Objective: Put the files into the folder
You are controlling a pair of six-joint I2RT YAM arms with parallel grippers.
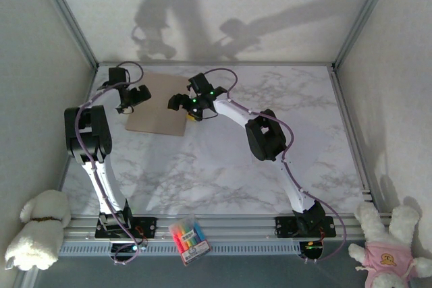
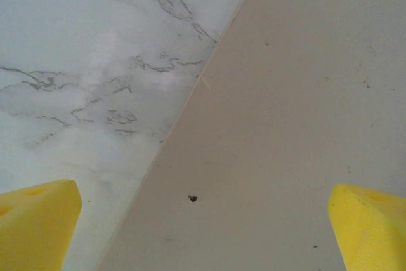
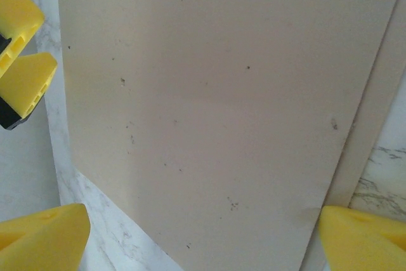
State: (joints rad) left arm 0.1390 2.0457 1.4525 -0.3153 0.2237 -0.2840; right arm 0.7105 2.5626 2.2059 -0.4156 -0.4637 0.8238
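Observation:
The tan-brown folder [image 1: 158, 109] lies flat and closed on the marble table [image 1: 266, 173], at the back left. My left gripper [image 1: 133, 101] hovers over its left edge, open, with nothing between its yellow fingertips [image 2: 38, 223]. In the left wrist view the folder [image 2: 285, 125] lies below the left gripper [image 2: 203, 233]. My right gripper [image 1: 183, 109] hangs over the folder's right edge, open and empty too. Beneath the right gripper [image 3: 203, 239], the folder [image 3: 216, 106] shows its top leaf, and a strip of the lower leaf [image 3: 374, 118] sticks out beside it. The files are hidden.
A pack of coloured markers [image 1: 189, 239] lies on the front rail between the arm bases. Plush toys sit at the near left [image 1: 37, 227] and near right [image 1: 391, 241] corners. Metal frame posts and white walls enclose the table.

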